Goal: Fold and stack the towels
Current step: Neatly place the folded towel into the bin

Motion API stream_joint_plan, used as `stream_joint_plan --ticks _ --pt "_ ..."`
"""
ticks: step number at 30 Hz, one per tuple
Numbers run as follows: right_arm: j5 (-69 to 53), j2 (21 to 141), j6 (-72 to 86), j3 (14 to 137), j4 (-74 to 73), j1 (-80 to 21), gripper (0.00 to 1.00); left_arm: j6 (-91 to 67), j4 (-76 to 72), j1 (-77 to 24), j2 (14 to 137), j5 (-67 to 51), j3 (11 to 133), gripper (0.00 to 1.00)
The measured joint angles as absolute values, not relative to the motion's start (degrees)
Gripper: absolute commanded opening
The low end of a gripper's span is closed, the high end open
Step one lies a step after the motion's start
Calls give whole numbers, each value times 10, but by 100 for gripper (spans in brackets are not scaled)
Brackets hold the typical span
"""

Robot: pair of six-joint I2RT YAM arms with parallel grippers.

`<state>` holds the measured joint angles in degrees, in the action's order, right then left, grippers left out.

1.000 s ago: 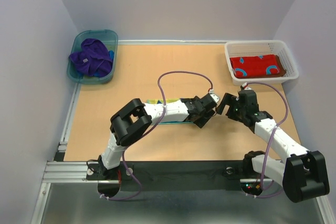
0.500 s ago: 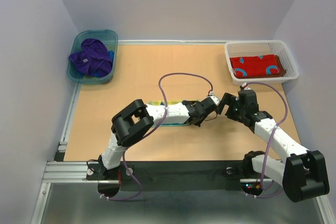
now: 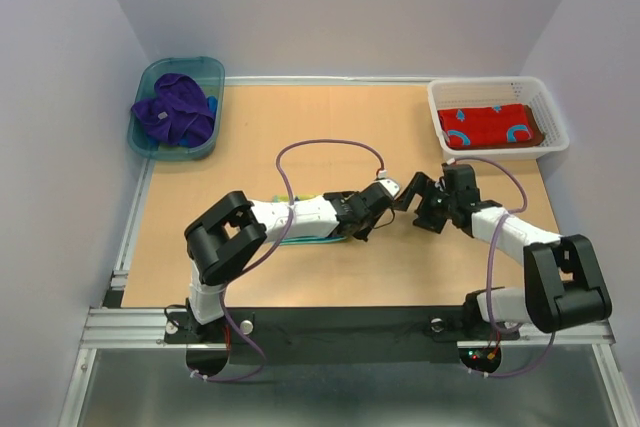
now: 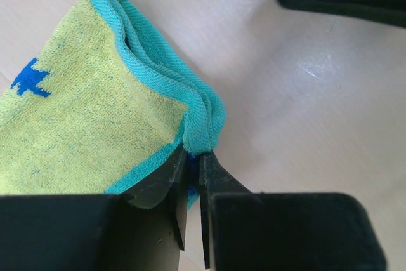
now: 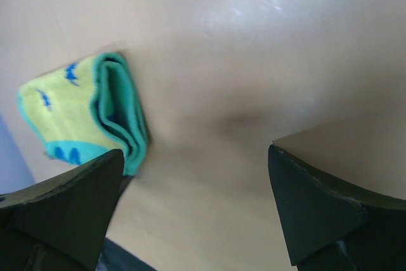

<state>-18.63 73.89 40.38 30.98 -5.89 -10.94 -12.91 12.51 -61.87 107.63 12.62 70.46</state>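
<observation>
A folded teal-and-yellow towel [image 4: 95, 112] lies on the tabletop, mostly hidden under my left forearm in the top view, where only its teal edge [image 3: 300, 238] and some of its yellow show. My left gripper [image 4: 193, 163] is shut on the towel's teal-hemmed right corner. Just to the right of that corner, my right gripper [image 3: 413, 205] stands open low over bare wood with nothing between its fingers. In the right wrist view the towel [image 5: 76, 112] lies beside the right gripper's [image 5: 196, 201] left finger. A red towel with blue marks [image 3: 490, 125] lies folded in the basket. A purple towel [image 3: 175, 112] is bunched in the tub.
The white mesh basket [image 3: 498, 86] stands at the back right of the table. The teal plastic tub [image 3: 215, 72] sits at the back left. Purple cables loop over both arms near the middle. A metal rail runs along the table's left and near edges.
My left gripper has shut on the towel's corner and drawn leftward. The right gripper has followed to the left, staying open.
</observation>
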Motion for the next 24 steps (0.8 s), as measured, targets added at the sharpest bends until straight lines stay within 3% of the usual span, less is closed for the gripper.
stream_joint_plan --ticks 8,19,21,24 --pt "-288 838 492 317 83 -116 100 -144 109 -619 1047 117 696 10" --pt "-342 933 580 320 236 -201 100 -174 78 -619 1003 122 680 13" --pt "-345 942 588 321 251 -209 98 -180 75 -620 1003 121 679 13" --pt "-346 954 594 326 262 -215 88 -188 71 -626 1004 121 679 16"
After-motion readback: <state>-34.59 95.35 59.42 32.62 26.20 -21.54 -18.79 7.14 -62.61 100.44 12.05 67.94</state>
